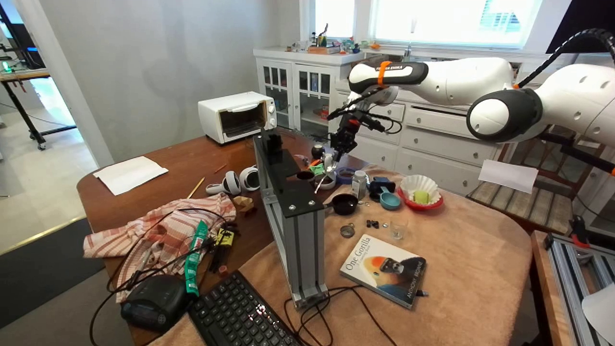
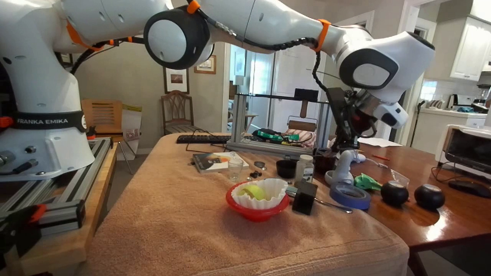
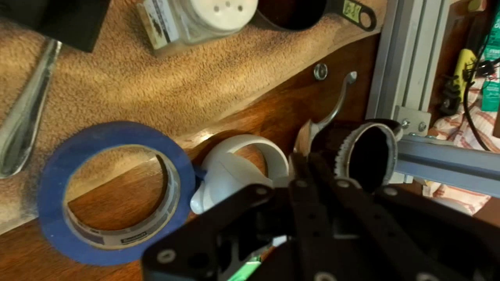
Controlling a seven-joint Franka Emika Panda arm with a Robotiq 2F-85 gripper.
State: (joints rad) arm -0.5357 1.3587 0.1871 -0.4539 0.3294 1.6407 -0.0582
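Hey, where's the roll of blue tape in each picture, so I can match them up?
In an exterior view: blue tape just right of the middle, left of the shaker.
In an exterior view: blue tape in the lower right part, right of the shaker.
In the wrist view: blue tape at lower left.
Shared landmark: the white-capped shaker.
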